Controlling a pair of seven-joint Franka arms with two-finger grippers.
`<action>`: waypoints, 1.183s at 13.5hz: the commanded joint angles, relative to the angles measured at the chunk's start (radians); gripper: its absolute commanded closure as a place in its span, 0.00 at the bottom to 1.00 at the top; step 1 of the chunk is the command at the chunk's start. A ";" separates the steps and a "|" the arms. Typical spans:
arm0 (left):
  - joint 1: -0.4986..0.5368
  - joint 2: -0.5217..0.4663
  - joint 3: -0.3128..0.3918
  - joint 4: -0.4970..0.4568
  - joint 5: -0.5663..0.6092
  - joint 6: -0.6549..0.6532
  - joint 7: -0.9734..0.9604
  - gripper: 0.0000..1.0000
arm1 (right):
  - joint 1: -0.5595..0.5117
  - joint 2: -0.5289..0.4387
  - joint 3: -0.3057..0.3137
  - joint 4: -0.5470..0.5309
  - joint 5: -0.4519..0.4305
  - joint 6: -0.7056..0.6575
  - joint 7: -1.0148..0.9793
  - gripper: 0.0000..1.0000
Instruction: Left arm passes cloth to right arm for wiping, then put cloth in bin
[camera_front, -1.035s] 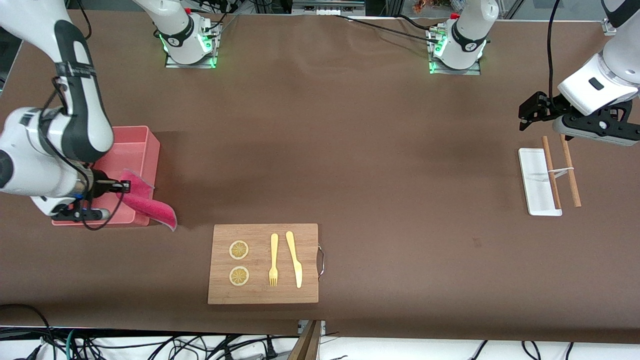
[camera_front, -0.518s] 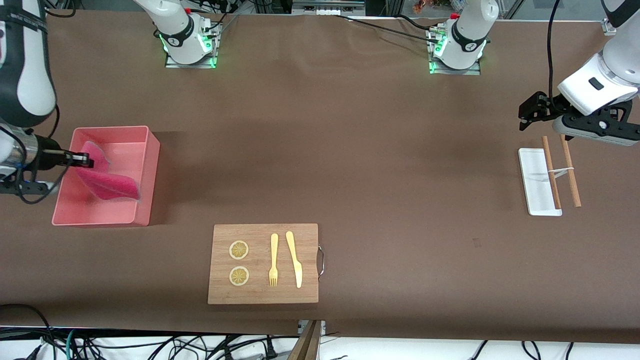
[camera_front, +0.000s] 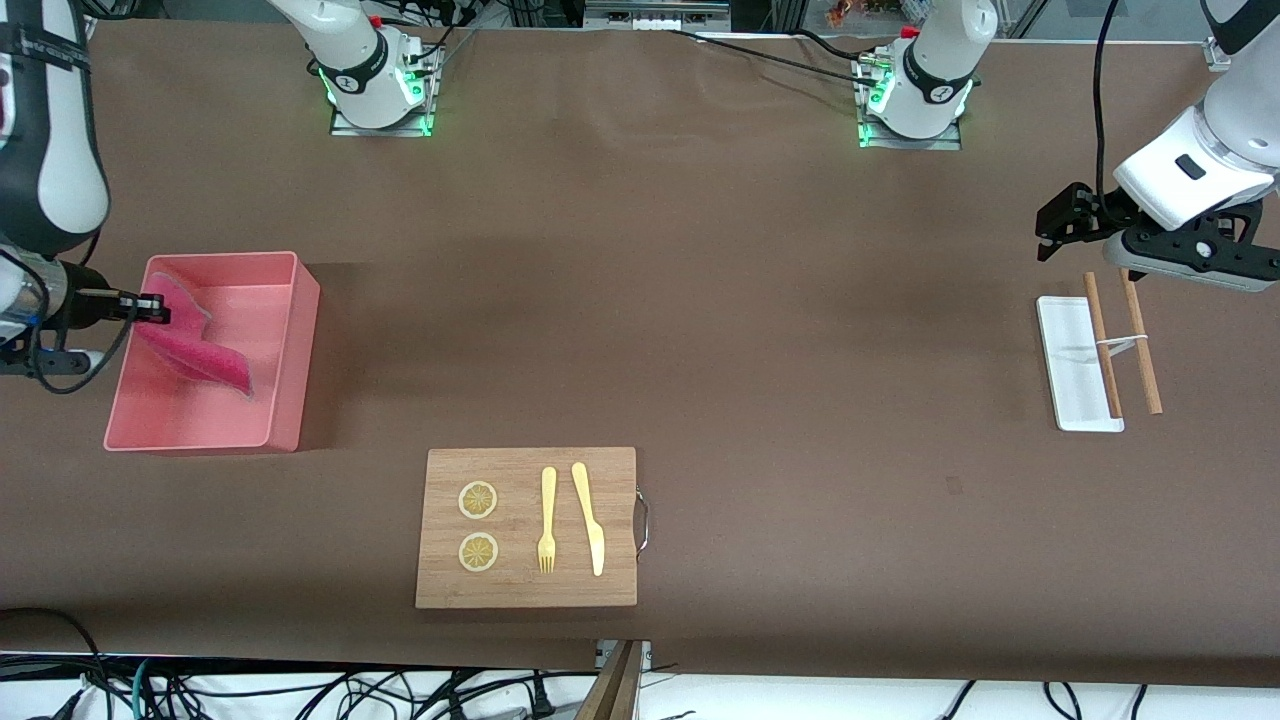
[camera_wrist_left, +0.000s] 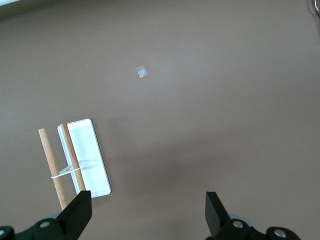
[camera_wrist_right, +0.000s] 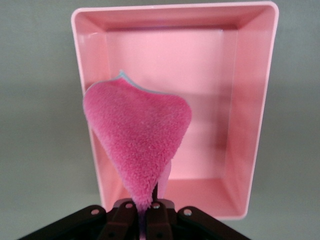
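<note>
- Right gripper (camera_front: 150, 303): fingers pinched tight on one corner of the cloth (camera_front: 196, 345), held over the bin (camera_front: 285, 345) at the right arm's end of the table. In the right wrist view the gripper (camera_wrist_right: 146, 209) has its black fingers (camera_wrist_right: 160, 206) shut on the cloth's narrow end.
- Cloth (camera_wrist_right: 137, 137): hangs from the gripper above the bin's interior, draped into a teardrop shape. Magenta-pink face fuzzy, plush pile; thin grey-blue edge shows along the rim. Whether its lowest part touches the bin floor, cannot tell.
- Bin (camera_wrist_right: 260, 110): salmon-pink plastic, rectangular, straight smooth walls, no lid. Nothing else seen inside.
- Left gripper (camera_front: 1046, 232): hangs over bare table at the left arm's end, beside the white tray (camera_front: 1068, 370); arm waits. Left wrist view shows the gripper (camera_wrist_left: 147, 212) with black fingers (camera_wrist_left: 79, 212) spread wide, holding nothing.
- White tray (camera_wrist_left: 95, 160): small, flat, glossy, rounded corners. Two wooden sticks (camera_front: 1122, 340), round and slender, joined by a white band; one lies across the tray, the other on the table just beside it.
- Cutting board (camera_front: 526, 527): wood grain, rectangular, metal handle on one short side, nearer the front camera than the bin. On it: two lemon slices (camera_front: 478, 526), a yellow fork (camera_front: 547, 520), a yellow knife (camera_front: 589, 518).
- Tablecloth brown, matte. No readable writing anywhere.
</note>
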 joint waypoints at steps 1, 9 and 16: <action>-0.003 0.008 0.001 0.027 -0.010 -0.024 0.010 0.00 | -0.003 -0.072 0.013 -0.111 -0.023 0.080 -0.029 1.00; -0.003 0.009 0.001 0.027 -0.009 -0.023 0.012 0.00 | -0.003 -0.121 0.062 -0.094 -0.004 0.074 -0.011 0.01; -0.003 0.009 0.001 0.027 -0.010 -0.023 0.012 0.00 | 0.000 -0.196 0.143 0.073 -0.001 -0.154 0.083 0.01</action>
